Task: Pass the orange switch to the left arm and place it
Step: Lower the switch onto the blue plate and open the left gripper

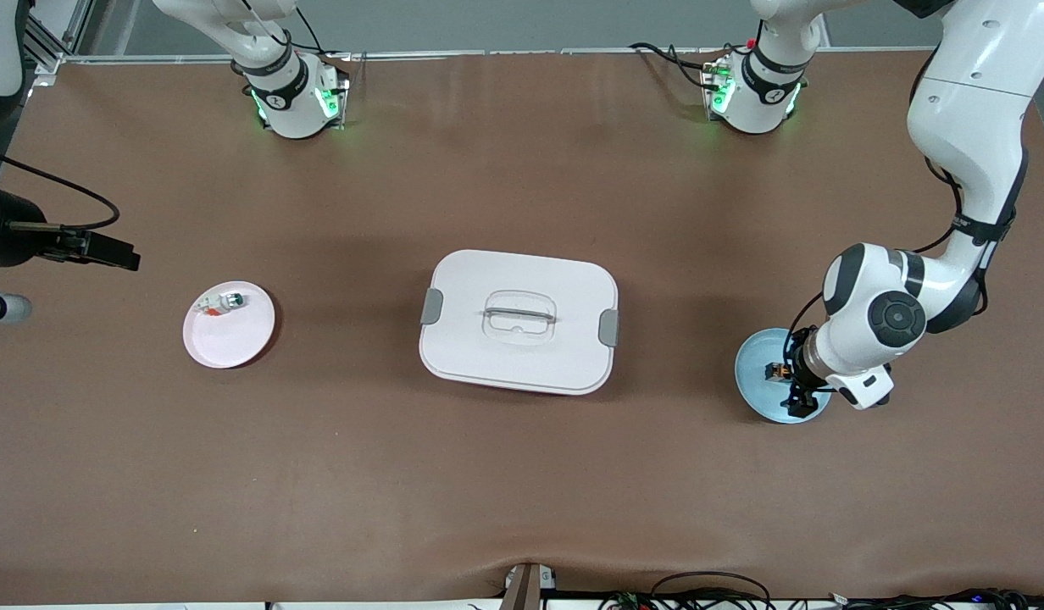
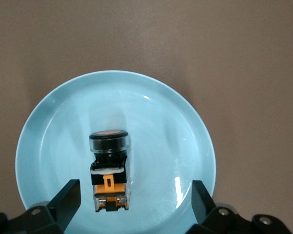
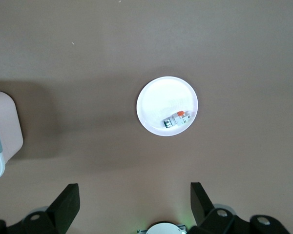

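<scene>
We see the orange switch (image 2: 109,170), a little black button with a round orange face and an orange tab, lying in the blue plate (image 2: 49,131) at the left arm's end of the counter (image 1: 522,474). Our left tool (image 1: 791,379) hangs low over that plate with its fingers (image 2: 66,200) spread wide on each side of the switch and not touching it, while our right tool (image 3: 132,204) waits high up, also spread wide and holding nothing. The white box (image 1: 519,322) sits shut in the middle, and the white plate (image 1: 229,324) at the right arm's end holds a small white-and-green part (image 1: 226,302).

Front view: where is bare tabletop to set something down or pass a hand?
Bare brown tabletop nearer the camera than the large white plastic box, and between box and each round plate. Crowded: the pale blue plate, with orange switch and open left end effector.
</scene>
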You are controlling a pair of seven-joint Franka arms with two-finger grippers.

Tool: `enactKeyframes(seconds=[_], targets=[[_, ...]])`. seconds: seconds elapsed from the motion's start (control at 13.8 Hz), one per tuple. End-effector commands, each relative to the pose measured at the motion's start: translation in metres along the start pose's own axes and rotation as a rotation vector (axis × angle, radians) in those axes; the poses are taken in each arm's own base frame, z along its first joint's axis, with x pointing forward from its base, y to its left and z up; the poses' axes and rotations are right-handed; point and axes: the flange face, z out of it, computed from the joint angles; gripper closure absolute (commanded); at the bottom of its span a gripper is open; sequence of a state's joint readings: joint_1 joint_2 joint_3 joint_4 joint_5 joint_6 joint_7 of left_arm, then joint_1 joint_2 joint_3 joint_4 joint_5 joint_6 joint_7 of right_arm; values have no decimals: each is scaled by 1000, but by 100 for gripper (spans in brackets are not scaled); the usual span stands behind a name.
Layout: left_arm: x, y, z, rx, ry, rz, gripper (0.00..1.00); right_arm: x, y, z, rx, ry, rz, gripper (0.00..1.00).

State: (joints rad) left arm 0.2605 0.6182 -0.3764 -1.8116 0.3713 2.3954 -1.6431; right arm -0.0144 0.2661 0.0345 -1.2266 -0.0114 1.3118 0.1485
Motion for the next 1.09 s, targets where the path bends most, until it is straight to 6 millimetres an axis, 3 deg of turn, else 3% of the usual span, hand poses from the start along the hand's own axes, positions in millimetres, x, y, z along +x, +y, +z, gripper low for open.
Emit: enactKeyframes(seconds=[0.0,0.36,0.8,1.01], targets=[[-3,1,-14,7,21,190,0,-14,2,-6,17,30,0,0],[-2,1,-15,12,5,853,0,-32,3,2,23,83,2,0],[4,5,-18,-7,12,1412,0,-43,5,-5,25,102,5,0],[11,4,-25,-7,14,1442,0,-51,5,-5,27,111,5,0]])
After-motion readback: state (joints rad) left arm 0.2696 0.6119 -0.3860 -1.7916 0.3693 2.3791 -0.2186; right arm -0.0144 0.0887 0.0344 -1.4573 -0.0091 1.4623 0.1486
